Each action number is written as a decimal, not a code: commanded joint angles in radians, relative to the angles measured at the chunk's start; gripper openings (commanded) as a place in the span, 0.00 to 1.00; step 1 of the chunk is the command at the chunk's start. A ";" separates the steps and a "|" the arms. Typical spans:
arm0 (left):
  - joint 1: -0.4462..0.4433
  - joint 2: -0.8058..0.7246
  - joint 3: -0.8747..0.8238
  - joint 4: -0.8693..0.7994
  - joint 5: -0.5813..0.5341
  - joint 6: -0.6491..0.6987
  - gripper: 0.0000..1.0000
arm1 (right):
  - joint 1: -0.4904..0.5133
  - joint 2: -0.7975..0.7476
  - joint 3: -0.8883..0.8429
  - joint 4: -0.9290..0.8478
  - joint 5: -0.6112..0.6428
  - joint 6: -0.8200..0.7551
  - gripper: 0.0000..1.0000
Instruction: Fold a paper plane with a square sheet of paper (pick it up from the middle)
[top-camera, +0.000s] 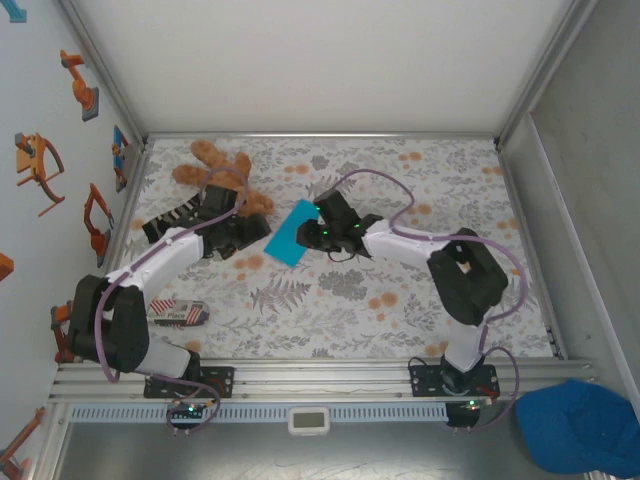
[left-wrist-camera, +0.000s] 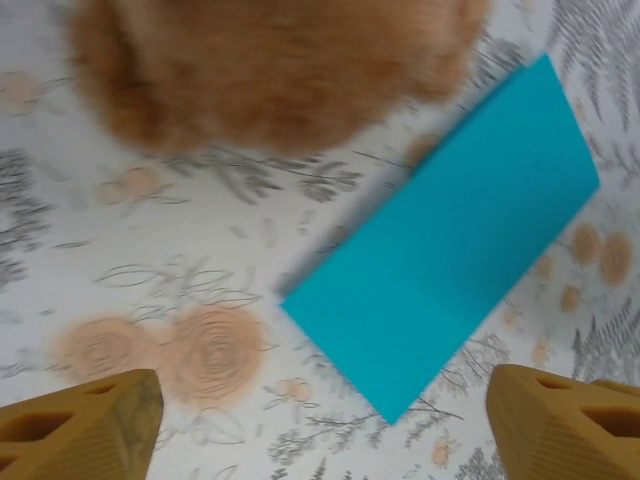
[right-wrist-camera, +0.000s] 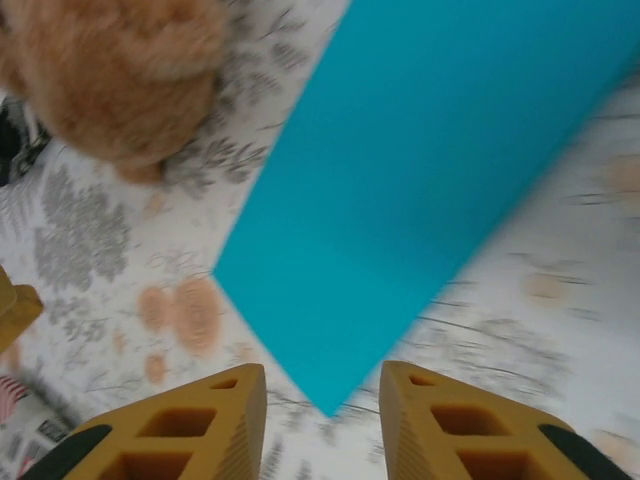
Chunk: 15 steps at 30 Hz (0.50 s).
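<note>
The left gripper (left-wrist-camera: 320, 388) has its two yellow fingers (left-wrist-camera: 90, 430) spread wide, with nothing between them but table. In the left wrist view the paper (left-wrist-camera: 450, 240) is up at 2 o'clock from them and touches neither finger. It has a dark shadow along one edge. The right gripper (right-wrist-camera: 322, 372) has its fingers closer together, but there is a gap. One corner of the paper points down into that gap, and neither finger pinches it. From above, the left arm (top-camera: 160, 255) goes from its base at 7 o'clock toward 1 o'clock and ends by the bear (top-camera: 212, 155). The right arm (top-camera: 400, 240) rises from 5 o'clock, bends, and reaches toward 9 o'clock to the paper. The paper is near the middle of the table (top-camera: 400, 300), between the two grippers. The bear lies at 11 o'clock. The table has flowers and leaves on it. A small striped thing (top-camera: 178, 313) lies at 8 o'clock. The walls are white. A blue cap (top-camera: 585, 425) sits off the table at 5 o'clock.
</note>
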 joint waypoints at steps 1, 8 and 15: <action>0.036 -0.072 -0.035 -0.005 -0.026 -0.030 0.91 | 0.020 0.089 0.103 0.025 -0.083 0.022 0.32; 0.070 -0.118 -0.058 -0.027 -0.044 -0.012 0.99 | 0.025 0.241 0.238 -0.102 -0.093 -0.012 0.33; 0.071 -0.082 -0.052 -0.007 0.012 -0.007 0.97 | 0.001 0.226 0.195 -0.204 -0.081 -0.130 0.36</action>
